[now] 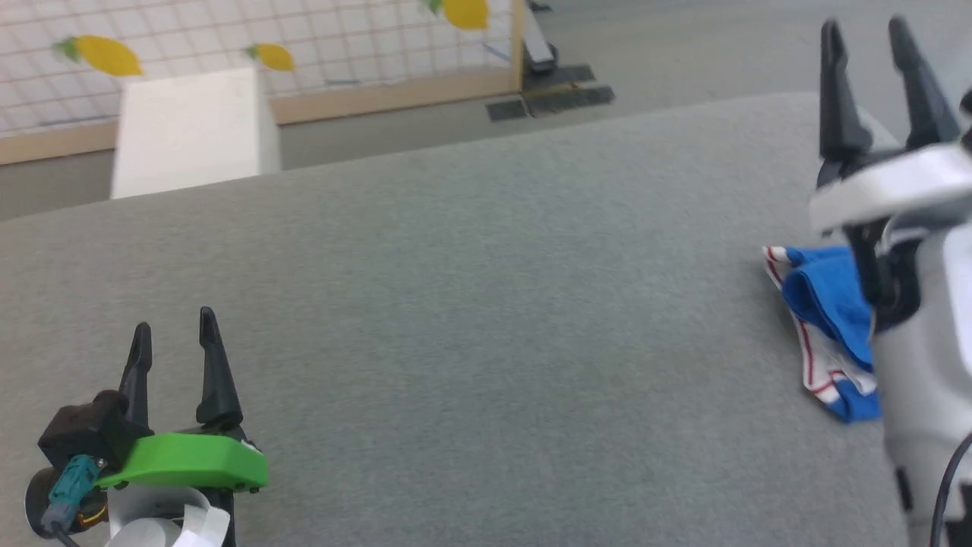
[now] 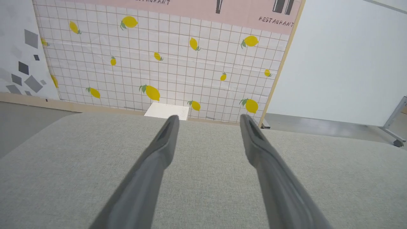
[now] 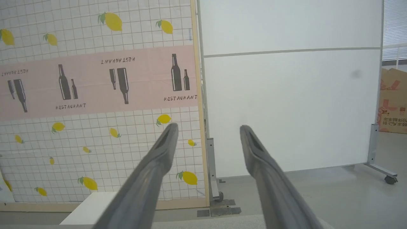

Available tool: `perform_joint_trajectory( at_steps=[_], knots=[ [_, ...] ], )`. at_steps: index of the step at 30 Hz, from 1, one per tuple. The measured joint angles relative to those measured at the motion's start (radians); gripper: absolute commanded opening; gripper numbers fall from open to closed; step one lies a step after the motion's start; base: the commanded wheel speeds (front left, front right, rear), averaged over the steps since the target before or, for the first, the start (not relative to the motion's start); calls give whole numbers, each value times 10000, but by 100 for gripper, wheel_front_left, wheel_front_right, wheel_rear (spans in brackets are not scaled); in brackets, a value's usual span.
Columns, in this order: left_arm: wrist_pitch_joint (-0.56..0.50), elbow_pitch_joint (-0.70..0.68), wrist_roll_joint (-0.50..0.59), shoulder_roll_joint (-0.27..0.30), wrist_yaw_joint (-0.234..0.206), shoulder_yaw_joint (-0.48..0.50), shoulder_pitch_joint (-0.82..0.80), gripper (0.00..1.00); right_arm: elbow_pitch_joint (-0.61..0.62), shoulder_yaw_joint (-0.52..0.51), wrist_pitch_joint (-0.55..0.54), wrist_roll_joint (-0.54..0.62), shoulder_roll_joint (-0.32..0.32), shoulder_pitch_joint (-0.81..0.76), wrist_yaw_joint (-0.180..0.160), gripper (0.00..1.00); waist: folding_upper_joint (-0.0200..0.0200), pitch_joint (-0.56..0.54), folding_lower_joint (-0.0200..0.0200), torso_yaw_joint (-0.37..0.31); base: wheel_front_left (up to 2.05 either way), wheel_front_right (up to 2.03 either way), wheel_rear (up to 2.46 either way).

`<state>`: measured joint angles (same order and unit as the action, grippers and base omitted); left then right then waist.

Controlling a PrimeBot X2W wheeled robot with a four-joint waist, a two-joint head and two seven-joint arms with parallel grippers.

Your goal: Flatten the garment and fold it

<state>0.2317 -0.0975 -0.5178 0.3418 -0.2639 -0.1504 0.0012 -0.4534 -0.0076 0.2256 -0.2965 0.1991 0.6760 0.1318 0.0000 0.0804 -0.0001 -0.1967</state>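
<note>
Both stand wide and empty: the right end effector (image 1: 866,29) should lower onto the bunched garment (image 1: 824,296), with the left end effector (image 1: 175,323) joining to spread it.

We have the garment (image 1: 824,304) on the table (image 1: 486,342), far right side, partly behind our right arm (image 1: 923,380). Our left gripper (image 1: 175,319) is over the table's near left, and our right gripper (image 1: 866,25) is above its far right. Past the far edge, on the left, stands a box (image 1: 190,129), with a wall panel (image 1: 342,45) behind it.
</note>
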Motion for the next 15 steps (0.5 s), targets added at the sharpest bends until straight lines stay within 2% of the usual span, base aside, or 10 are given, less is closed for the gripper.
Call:
perform_joint_trajectory(
  at_steps=[7,15],
  knots=[
    [90,276,-102,-84,178,29,16,100,1918,-1022,113,865,-1143,-2243,0,100,0,-559,0,839,0,0,0],
    [167,596,-219,-272,362,46,50,100,3108,-1409,215,1407,-1448,-4322,0,100,0,-1134,0,1467,0,0,0]
  ],
)
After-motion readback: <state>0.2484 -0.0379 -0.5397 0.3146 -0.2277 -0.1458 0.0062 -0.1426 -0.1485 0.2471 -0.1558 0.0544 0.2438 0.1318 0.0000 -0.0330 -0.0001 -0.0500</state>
